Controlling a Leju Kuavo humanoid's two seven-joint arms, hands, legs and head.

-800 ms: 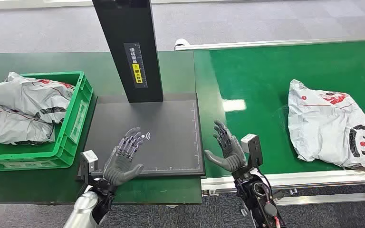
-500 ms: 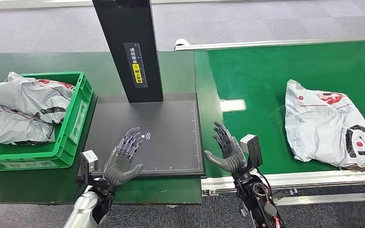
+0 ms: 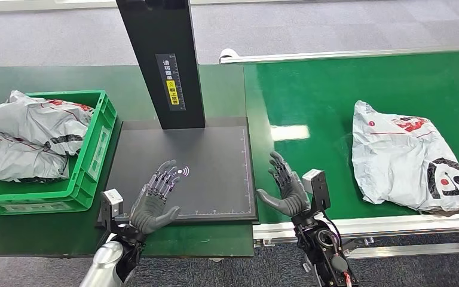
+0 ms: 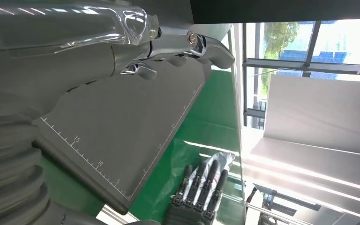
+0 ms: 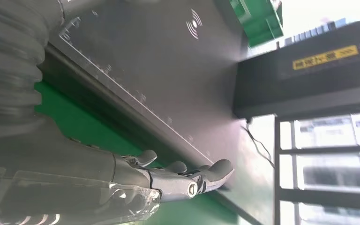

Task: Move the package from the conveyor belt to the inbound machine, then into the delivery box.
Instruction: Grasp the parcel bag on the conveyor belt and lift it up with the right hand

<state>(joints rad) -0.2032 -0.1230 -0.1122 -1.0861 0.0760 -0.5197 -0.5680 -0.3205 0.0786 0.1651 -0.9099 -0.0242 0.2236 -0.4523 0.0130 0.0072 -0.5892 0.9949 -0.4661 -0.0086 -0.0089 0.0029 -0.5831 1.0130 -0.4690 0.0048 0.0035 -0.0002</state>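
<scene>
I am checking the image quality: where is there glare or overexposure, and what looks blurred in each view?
Head view: sharp; a bright reflection patch on the conveyor belt. Left wrist view: windows blown out white; the near left robot hand soft. Right wrist view: sky overexposed; the black platform blurred, the near right robot hand clearer.

My head cam looks forward and down from high over the tabletop (image 3: pixel 36 233), taking in the black scanner plate (image 3: pixel 209 161) and conveyor belt (image 3: pixel 334 95). Left wrist cam sits close behind my left hand (image 4: pixel 75 51), turned sideways, skimming low across the plate. Right wrist cam, equally close behind my right hand (image 5: pixel 122 178), faces the plate too. All three views share the plate.
</scene>
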